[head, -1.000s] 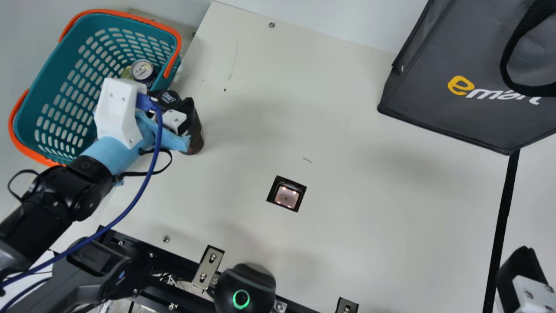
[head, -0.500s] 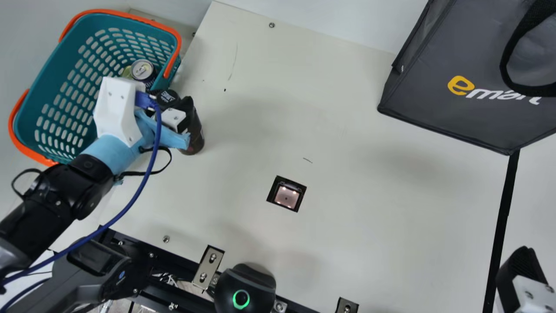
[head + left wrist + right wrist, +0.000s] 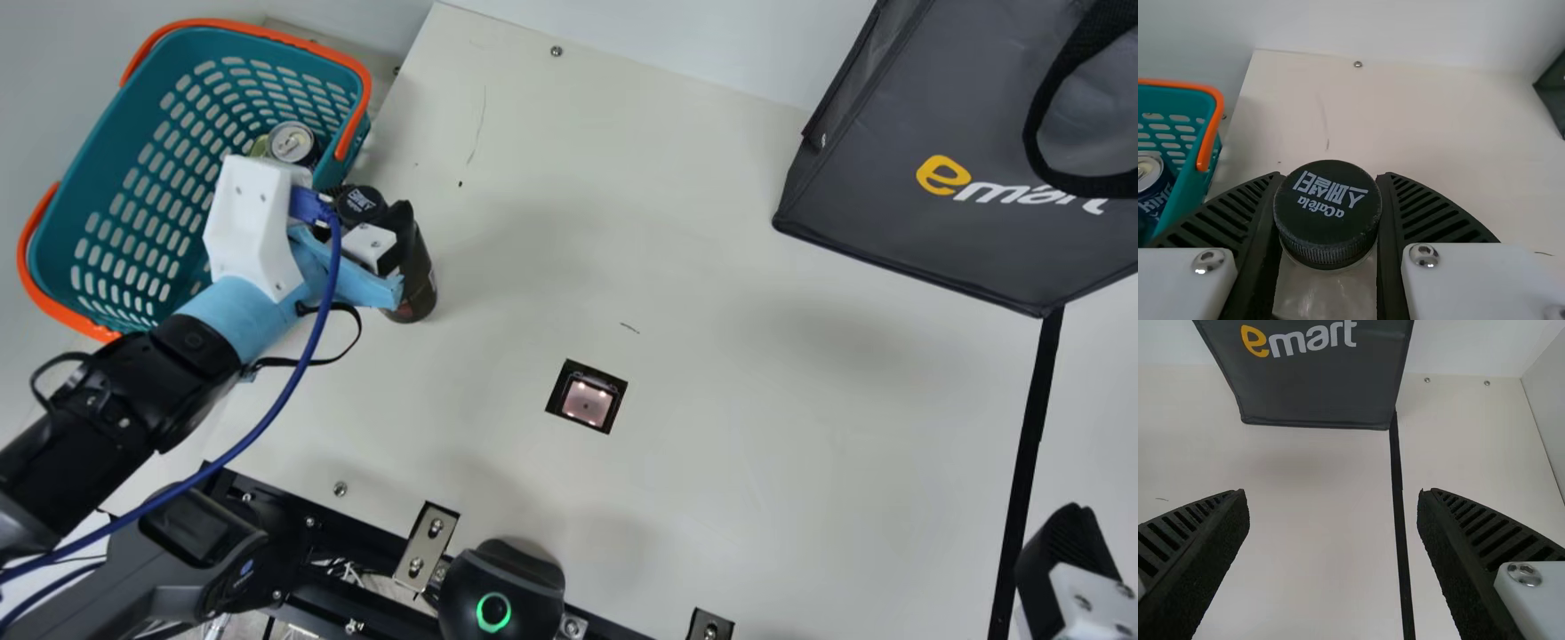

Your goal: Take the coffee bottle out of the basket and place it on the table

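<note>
My left hand (image 3: pixel 366 212) squeezes the coffee bottle (image 3: pixel 416 284) at the left of the main view, just outside the basket (image 3: pixel 116 124), but I hide part of it and can't tell if its bottom touches the table (image 3: pixel 711 400).

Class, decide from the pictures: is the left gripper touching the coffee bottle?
Touching. The left wrist view shows the left gripper with its fingers pressed against both sides of the coffee bottle.
</note>
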